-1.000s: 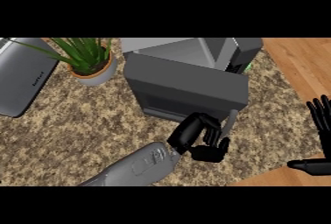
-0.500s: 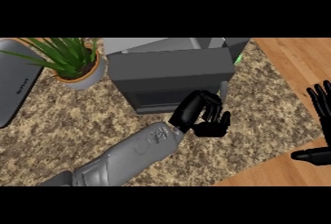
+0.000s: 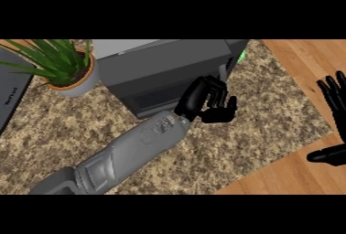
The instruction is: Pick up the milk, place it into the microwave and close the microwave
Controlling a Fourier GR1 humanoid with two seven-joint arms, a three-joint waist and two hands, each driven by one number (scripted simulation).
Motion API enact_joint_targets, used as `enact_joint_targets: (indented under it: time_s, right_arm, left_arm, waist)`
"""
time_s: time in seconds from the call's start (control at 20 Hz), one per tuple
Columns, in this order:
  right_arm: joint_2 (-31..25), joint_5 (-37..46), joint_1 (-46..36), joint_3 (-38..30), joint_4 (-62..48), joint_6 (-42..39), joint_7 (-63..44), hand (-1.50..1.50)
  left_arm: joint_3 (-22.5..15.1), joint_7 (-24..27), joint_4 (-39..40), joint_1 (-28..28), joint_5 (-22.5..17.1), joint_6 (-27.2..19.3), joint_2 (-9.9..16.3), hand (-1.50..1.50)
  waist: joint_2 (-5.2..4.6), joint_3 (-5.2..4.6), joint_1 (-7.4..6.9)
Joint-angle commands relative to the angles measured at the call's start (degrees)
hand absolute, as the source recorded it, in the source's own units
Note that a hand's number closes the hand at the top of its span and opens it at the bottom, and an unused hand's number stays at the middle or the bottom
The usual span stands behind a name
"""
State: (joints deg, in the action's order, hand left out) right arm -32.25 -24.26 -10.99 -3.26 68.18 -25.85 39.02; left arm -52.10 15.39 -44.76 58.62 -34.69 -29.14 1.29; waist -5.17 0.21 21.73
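The microwave (image 3: 172,73) sits in the upper middle of the frame, a dark grey box w/ its door (image 3: 169,91) facing lower left and looking shut against the body. A small green patch (image 3: 240,56) shows at the box's upper right corner, by its edge; too little of it shows to tell what it is. The milk itself can't be made out anywhere in the head view.

The left hand (image 3: 206,99) is at centre frame, right at the door's lower right end. Fingers (image 3: 215,87) are curled over to the right and down, thumb out to the right (gripping nothing). The hand overlaps the door's edge; whether it actually touches it can't be told. Its grey forearm (image 3: 128,155) runs diagonally down to the lower left of the frame.

The right hand (image 3: 334,103) rests at the far right edge, fingers spread and upright, open, holding nothing; the thumb (image 3: 327,155) shows lower down at the right edge. It's well apart from the microwave.

The surface (image 3: 270,109) is a speckled brown stone top, w/ a wooden floor (image 3: 304,59) at upper right and lower right. A potted plant (image 3: 64,68) stands upper left, just beside the microwave. A dark grey appliance (image 3: 10,96) is cut off by the left edge.
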Motion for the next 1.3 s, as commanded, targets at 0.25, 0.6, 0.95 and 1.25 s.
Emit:
enact_joint_targets:
  time_s: [0.25, 0.6, 0.95, 1.25]
  right_arm:
    - [-1.15, -2.60, -3.00, 3.23, 2.94, -7.52, -1.59, -1.50]
    - [-4.36, -0.70, -5.69, 7.40, 8.72, -12.21, -2.84, 1.50]
    - [-4.85, -0.81, -6.71, 11.93, 15.23, -14.38, -5.13, 1.50]
    - [-5.24, -2.00, -7.29, 13.62, 19.65, -13.99, -7.28, 1.50]
  left_arm:
    - [1.04, 0.04, 2.97, 6.63, -2.57, -1.13, -1.20, 1.50]
    - [0.90, 0.50, 3.39, 6.53, -4.46, -2.38, -1.17, 1.50]
    - [0.46, 0.93, 4.09, 6.72, -5.78, -3.74, -1.16, 1.50]
    - [0.26, 1.64, 4.29, 6.54, -6.76, -5.35, -1.14, 1.50]
  waist:
    - [-0.47, 0.14, 2.38]
    - [-0.25, 0.11, 2.93]
    - [-0.18, 0.22, 4.17]
    - [-0.07, 0.19, 5.34]
